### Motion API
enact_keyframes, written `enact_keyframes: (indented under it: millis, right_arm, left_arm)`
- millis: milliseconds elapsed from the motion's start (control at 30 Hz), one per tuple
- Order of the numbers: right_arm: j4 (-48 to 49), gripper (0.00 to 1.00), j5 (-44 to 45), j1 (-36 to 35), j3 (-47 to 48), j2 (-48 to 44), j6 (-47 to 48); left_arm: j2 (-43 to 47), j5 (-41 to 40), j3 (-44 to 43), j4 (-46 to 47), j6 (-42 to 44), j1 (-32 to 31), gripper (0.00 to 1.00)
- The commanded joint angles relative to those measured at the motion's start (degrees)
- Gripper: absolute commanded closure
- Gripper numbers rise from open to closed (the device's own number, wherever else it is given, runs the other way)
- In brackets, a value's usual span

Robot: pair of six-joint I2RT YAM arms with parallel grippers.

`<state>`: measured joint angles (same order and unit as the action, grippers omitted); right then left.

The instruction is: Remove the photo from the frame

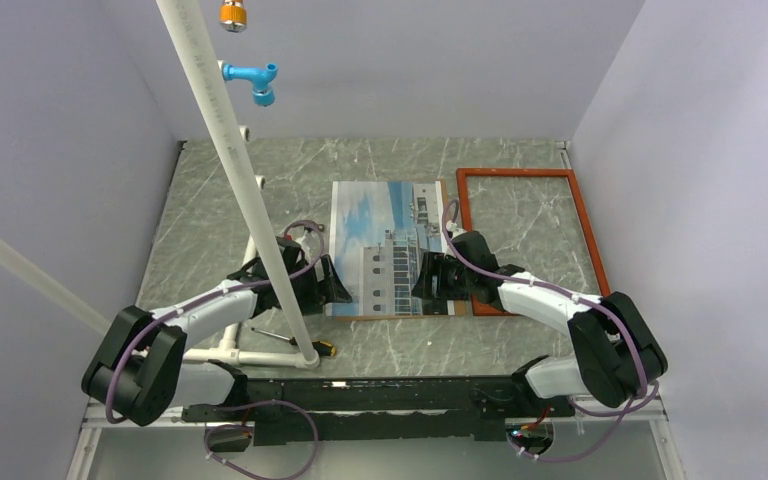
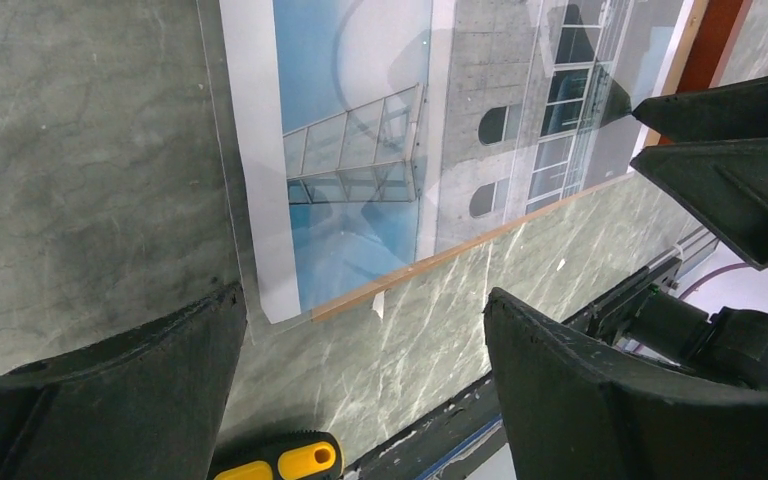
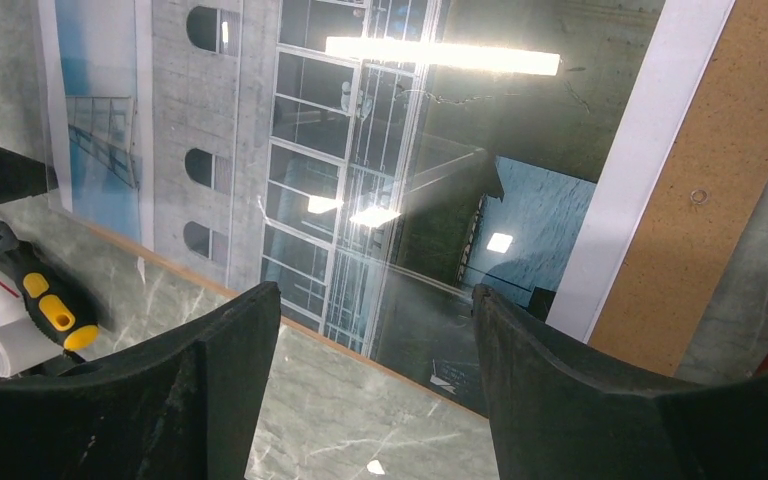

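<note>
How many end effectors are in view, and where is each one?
2. The left end effector is at the near left corner of the photo; the right end effector is over its near edge, further right.

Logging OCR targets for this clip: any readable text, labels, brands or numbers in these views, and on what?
No readable text in any view.
photo: building and sky only, no caption or lettering.
frame: plain border, no label.
screwdriver: yellow-and-black handle, no brand visible.
white pipe: faint marks along it, too small to read.
</note>
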<state>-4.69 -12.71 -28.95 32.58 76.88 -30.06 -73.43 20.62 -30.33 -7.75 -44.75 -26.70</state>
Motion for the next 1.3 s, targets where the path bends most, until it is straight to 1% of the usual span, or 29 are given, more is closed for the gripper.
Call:
enact_keyframes:
  millis: [0,200,433,533,733,833,1000,1067,1167,1267]
  right_arm:
    - [2.3,0.28,-1.0,0.2,-0.1,0.3,0.2]
    - [2.3,0.28,-1.0,0.1,-0.2,0.3,0.0]
    - [3.0,0.28,-2.0,0.1,-0.2,0.7,-0.3]
    - [3.7,0.26,-3.0,0.0,-0.3,0.9,0.2]
    - [4.0,0.16,-3.5,-0.8,-0.1,0.7,1.4]
    - [4.4,0.14,-3.6,-1.0,-0.5,0.5,1.7]
    - [4.4,0.13,-4.2,-1.6,-0.8,1.1,1.5]
    - [4.4,0.13,-4.0,-2.5,-0.5,1.0,1.6]
    - [4.4,0.11,-0.4,-6.1,0.5,0.1,2.6]
    - [2.8,0.08,7.2,-11.6,2.3,-1.5,4.5]
  left_arm:
    - [2.4,-0.2,-1.6,1.3,-1.2,-0.5,0.1]
    - [5.3,-0.8,-3.0,-0.9,-1.4,-0.6,0.1]
    - [7.2,0.0,-3.5,-0.8,-2.6,-0.7,0.1]
    - [6.8,1.1,-3.3,0.6,-3.6,-0.7,0.14]
    - [8.1,0.5,-2.1,1.5,-5.6,-0.6,0.33]
    - [9.4,-1.3,-1.7,1.4,-6.7,-0.6,0.43]
    - [10.6,-2.0,-0.7,3.2,-8.5,-0.6,0.48]
    - [10.2,-1.9,-0.6,3.6,-8.9,-0.6,0.52]
    - [9.5,-1.9,-0.5,4.2,-9.1,-0.6,0.6]
    - [8.9,-2.0,-0.7,4.1,-8.9,-0.6,0.68]
